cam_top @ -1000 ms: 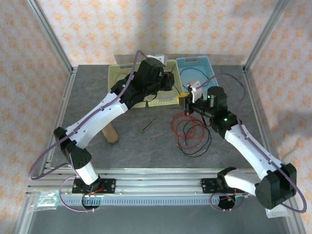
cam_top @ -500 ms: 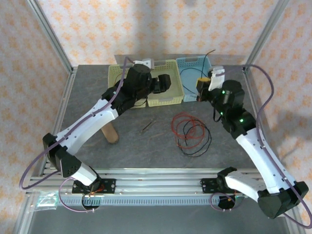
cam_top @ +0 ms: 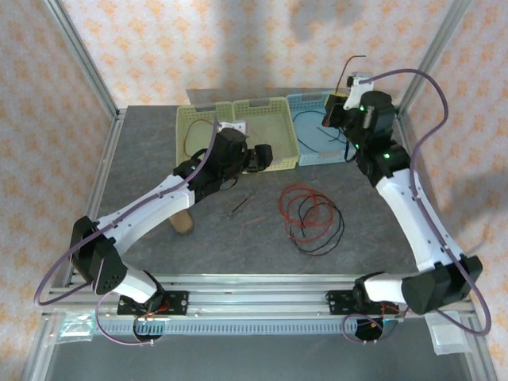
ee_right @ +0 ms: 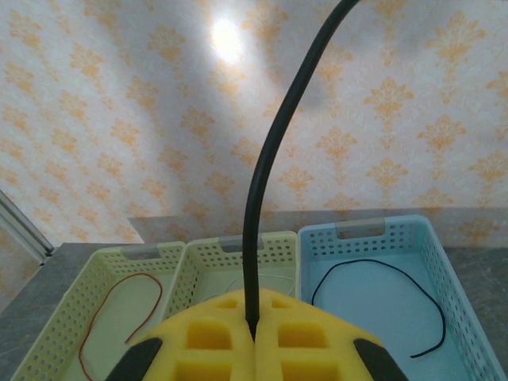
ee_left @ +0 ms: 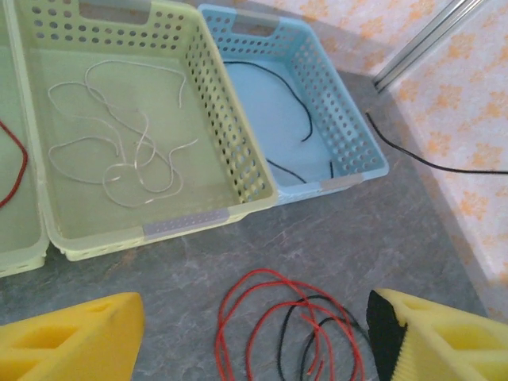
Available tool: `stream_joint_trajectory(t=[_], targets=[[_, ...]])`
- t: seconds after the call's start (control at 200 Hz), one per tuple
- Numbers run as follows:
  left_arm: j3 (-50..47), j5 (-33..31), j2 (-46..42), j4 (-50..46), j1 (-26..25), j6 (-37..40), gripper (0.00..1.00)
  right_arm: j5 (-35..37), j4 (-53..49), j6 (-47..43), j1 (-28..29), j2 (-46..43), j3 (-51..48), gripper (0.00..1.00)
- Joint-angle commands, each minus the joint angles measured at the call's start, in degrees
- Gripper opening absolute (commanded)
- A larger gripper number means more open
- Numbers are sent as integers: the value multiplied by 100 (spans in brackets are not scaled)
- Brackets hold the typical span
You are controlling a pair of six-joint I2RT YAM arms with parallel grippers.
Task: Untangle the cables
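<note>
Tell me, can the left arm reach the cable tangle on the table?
Probably yes: the left gripper is open near the tangle, nothing lies over it, and the right gripper holds a black cable above the blue basket.

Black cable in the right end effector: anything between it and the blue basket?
Nothing visible does. The right end effector grips the black cable over the blue basket, which holds one loose black wire.

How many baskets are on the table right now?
3, in a row along the far edge of the table: the left yellow basket, the middle yellow basket, and the blue basket on the right.
</note>
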Motion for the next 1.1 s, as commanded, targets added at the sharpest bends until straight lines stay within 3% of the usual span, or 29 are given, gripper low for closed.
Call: stream_joint_trajectory(t=[0.0,0.13,0.19,0.255,0.355,0.531,0.716,0.921,1.096], targets=[[-170,-187,-83,469,-96,-53,79,231,419,142,-101,413,343,0],[-283,-280,-17,491,-204,-142,80,359,1078,252,-212,1052,370,0],[-276,-441,39,400,-253,-160,80,341,957,281,-235,1536,732,0],[-293,-733,63,294,-321,-163,88,360,815,265,-241,2024,1114,0],[-358,-977,34,231,-353,-387,88,377,714,267,-258,2675,1544,0],[-618,-1273,-209,453,-384,-370,90,270,-1,276,-429,3871,2479,0],[-1131,-1552,-674,1043,-406,-227,99,-158,-1245,164,-601,5168,3639,0],[-1205,-1706,-815,1001,-415,-227,99,-534,-1707,244,-646,5798,3972,17],[-867,-1638,-473,450,-415,-306,99,-606,-1602,370,-687,5713,4002,41]])
